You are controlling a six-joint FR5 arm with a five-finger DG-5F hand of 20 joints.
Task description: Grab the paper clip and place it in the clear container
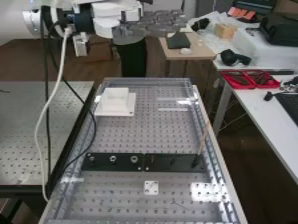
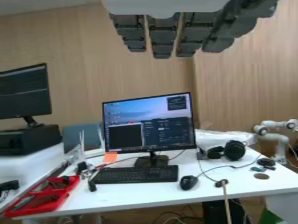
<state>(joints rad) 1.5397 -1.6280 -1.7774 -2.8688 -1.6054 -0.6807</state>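
We find the hand point(image 1: 151, 25) empty, its fingers straight and unclosed, and what appears to be the clip point(image 1: 179, 204) well below them, which we judge light, stiff and slippery, best pinched across its middle.

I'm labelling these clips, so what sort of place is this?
Most likely a robotics lab: there's a robot arm, a metal bench covered in rows of holes, and a desk with a computer screen and keyboard.
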